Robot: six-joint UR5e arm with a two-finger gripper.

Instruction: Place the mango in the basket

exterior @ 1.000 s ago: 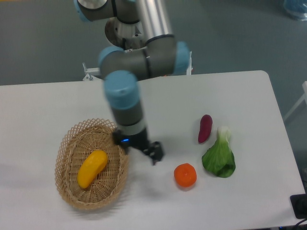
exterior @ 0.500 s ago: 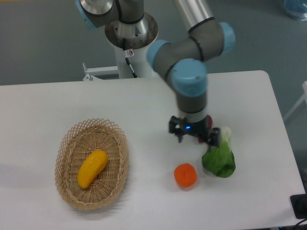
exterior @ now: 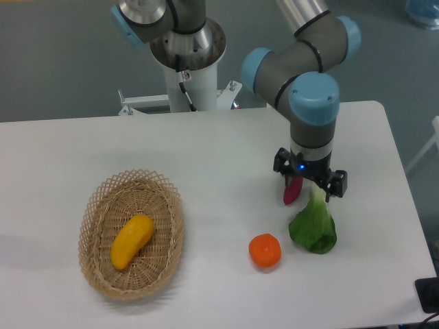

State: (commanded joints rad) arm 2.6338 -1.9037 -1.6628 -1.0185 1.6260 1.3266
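Already the mango [exterior: 132,241] lies lengthwise in the basket's [exterior: 93,205] hollow, so the placing looks done. The gripper [exterior: 310,180] hangs well apart from it, above the purple vegetable [exterior: 292,192] and the leafy green [exterior: 313,227], its fingers spread and empty, which suits an arm with nothing left to carry.

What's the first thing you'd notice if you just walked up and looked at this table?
Probably the yellow mango lying inside the big wicker basket on the left. Next, the gripper hanging over the purple vegetable and the leafy green on the right, with a bright orange just in front.
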